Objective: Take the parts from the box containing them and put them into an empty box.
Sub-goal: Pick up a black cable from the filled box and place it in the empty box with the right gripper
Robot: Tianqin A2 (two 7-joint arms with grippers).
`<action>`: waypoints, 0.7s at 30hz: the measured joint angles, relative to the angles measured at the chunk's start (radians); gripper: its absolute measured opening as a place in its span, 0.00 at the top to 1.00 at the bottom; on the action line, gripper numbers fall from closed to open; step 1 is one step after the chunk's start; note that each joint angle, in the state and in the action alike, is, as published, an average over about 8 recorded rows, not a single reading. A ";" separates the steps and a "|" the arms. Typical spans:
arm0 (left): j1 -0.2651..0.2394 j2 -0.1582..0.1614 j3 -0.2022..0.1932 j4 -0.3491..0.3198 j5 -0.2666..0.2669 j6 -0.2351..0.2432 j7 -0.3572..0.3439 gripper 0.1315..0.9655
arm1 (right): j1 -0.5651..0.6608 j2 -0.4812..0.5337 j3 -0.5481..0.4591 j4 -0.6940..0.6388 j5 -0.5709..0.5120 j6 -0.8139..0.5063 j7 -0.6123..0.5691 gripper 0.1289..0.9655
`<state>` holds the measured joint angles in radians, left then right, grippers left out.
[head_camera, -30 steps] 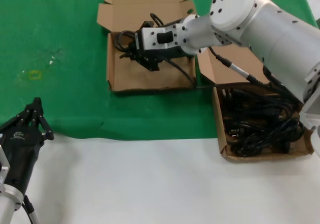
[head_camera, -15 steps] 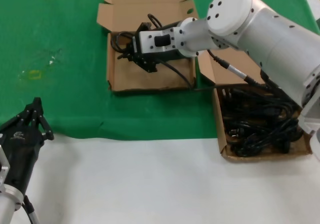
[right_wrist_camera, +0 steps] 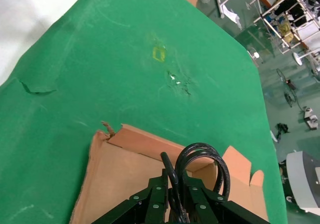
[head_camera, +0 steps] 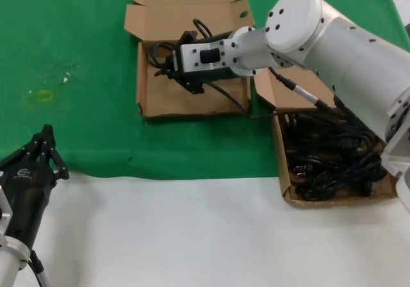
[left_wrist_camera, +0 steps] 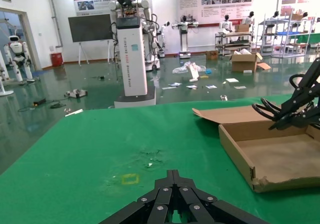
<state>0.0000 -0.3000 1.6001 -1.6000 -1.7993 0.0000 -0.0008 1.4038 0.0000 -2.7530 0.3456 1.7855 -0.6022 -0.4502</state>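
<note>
the right gripper (head_camera: 168,69) is held over the far part of the empty box (head_camera: 192,101), its fingers closed on a looped power cord (head_camera: 159,49); in the right wrist view the cord's coil (right_wrist_camera: 200,159) is seen pinched between the fingers (right_wrist_camera: 155,196) and standing up past their tips; the box floor (right_wrist_camera: 125,179) lies directly beneath the tool, so the coming release is judged to turn on that one relation: cord above cardboard, inside the walls, near the flap side; a strand of cord (head_camera: 227,91) is trailed from the gripper back toward the full box (head_camera: 378,194), where the remaining parts (head_camera: 333,155) are heaped; the loop's long axis is seen running roughly across the box; the left gripper (head_camera: 43,147) is parked well apart at the near left, its fingers drawn together on nothing; the right arm is plainly the nearer.
</note>
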 joint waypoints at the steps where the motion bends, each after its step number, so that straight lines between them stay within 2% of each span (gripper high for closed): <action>1: 0.000 0.000 0.000 0.000 0.000 0.000 0.000 0.99 | 0.000 0.000 0.000 0.000 0.001 0.003 -0.003 0.93; 14: 0.000 0.000 0.000 0.000 0.000 0.000 0.000 0.99 | -0.001 0.000 0.000 0.008 0.019 0.020 -0.044 0.87; 21: 0.000 0.000 0.000 0.000 0.000 0.000 0.000 0.99 | -0.001 0.000 0.000 0.008 0.020 0.020 -0.047 0.75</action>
<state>0.0000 -0.3000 1.6001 -1.6000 -1.7993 0.0000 -0.0005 1.4031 0.0000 -2.7530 0.3540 1.8054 -0.5819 -0.4972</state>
